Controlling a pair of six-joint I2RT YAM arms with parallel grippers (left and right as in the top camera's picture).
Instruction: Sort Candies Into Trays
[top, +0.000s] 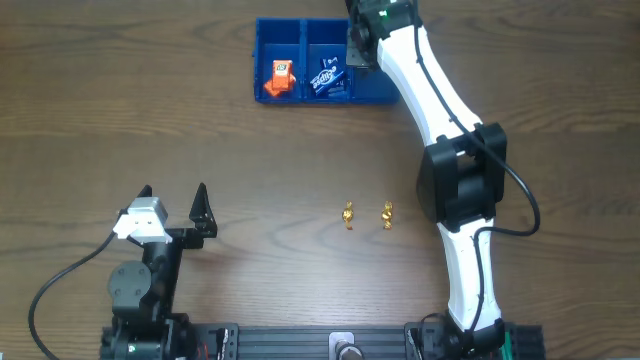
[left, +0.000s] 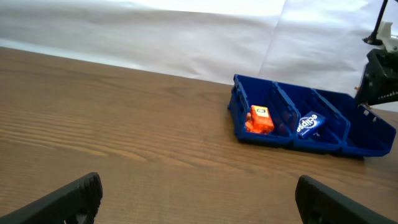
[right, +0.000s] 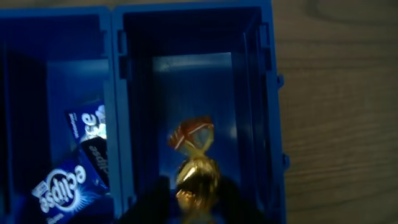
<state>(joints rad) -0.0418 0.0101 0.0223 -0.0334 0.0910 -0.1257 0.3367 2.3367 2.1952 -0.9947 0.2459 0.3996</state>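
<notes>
Our right claw (right: 196, 210) is narrow around a gold foil-wrapped candy (right: 198, 177), its dark fingers (right: 155, 205) opening on either side of the round body. We are holding the candy over the end compartment of the blue plastic three-compartment tray (right: 267, 112), inside the tray's walls rather than over its rim.

To do this step well, we judge we should be staying centred between the tray's divider and its outer wall. We should also be opening only slightly, so the sweet is not bouncing out.

The candy's long axis is running from the gripped body to its twisted reddish tail, roughly along the compartment's length and slightly skewed. The tail is pointing away from our fingers.

A flat blue gum packet (right: 81, 168) is lying in the tray's middle compartment, and an orange wrapped sweet (top: 281, 78) in its other end compartment. Two more small gold candies (top: 348, 214) are waiting on the brown wooden table (top: 120, 100), well apart from the tray. Our left claw (top: 175, 195) is standing wide open, far from the tray.
</notes>
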